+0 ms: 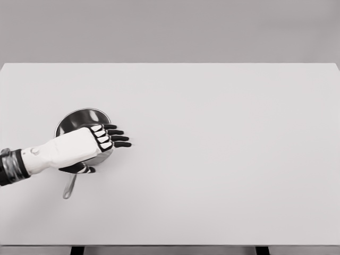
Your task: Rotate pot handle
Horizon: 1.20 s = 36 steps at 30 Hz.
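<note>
Where the head view looks down on the wide white table, a round metal pot sits on its left part, well in from the far edge and nearer the left side than the middle. Its rim shows as a dark, shiny ring, and much of its near half is covered by the arm above it. The pot's handle sticks out from under the arm toward the near edge of the table, slanting slightly to the left, a thin grey bar with a rounded end. The left hand comes in from the picture's left edge on a white forearm and lies across the pot's near right rim. Its four dark fingers are stretched out side by side, pointing right past the rim, and they close on nothing. The thumb shows dark below the palm, just beside where the handle meets the pot; whether it touches the handle cannot be told.
</note>
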Each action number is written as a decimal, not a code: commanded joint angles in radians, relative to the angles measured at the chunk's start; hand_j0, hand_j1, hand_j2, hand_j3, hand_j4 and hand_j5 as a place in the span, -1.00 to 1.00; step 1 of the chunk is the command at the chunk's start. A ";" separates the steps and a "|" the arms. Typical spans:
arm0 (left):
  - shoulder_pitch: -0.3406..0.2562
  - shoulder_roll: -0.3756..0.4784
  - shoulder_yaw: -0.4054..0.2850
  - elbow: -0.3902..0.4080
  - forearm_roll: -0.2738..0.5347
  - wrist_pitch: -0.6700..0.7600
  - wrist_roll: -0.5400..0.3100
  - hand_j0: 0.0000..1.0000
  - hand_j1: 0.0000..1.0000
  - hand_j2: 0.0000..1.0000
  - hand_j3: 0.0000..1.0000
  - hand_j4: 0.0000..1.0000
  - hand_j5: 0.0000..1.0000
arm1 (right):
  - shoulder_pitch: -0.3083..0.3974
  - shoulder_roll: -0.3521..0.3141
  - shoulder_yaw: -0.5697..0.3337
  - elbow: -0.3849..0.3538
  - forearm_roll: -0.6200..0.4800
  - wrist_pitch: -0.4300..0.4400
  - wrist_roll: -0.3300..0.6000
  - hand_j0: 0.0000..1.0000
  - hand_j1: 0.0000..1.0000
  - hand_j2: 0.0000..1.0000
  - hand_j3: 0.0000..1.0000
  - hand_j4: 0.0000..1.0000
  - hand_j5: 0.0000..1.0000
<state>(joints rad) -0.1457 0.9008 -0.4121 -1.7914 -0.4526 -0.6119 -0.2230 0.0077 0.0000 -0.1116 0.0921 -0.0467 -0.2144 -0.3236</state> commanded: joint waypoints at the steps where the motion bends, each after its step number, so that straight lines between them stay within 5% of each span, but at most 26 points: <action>1: 0.000 0.023 0.001 0.000 0.022 0.001 0.001 1.00 1.00 1.00 1.00 1.00 1.00 | 0.000 0.000 0.000 0.000 -0.001 0.000 0.000 1.00 1.00 1.00 1.00 1.00 1.00; 13: 0.035 0.112 0.021 0.001 0.054 0.001 0.016 1.00 1.00 1.00 1.00 1.00 1.00 | 0.000 0.000 0.000 0.000 -0.001 0.000 0.000 1.00 1.00 1.00 1.00 1.00 1.00; 20: 0.126 0.116 0.171 0.001 0.061 0.001 0.016 1.00 1.00 1.00 1.00 1.00 1.00 | 0.000 0.000 0.000 0.000 -0.001 0.000 0.000 1.00 1.00 1.00 1.00 1.00 1.00; 36: 0.132 0.194 0.210 0.007 0.078 0.001 0.016 1.00 1.00 1.00 1.00 1.00 1.00 | 0.000 0.000 0.000 0.000 -0.001 0.000 0.000 1.00 1.00 1.00 1.00 1.00 1.00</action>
<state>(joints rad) -0.0138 1.0827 -0.2059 -1.7855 -0.3828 -0.6118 -0.2079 0.0077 0.0000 -0.1118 0.0921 -0.0467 -0.2144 -0.3236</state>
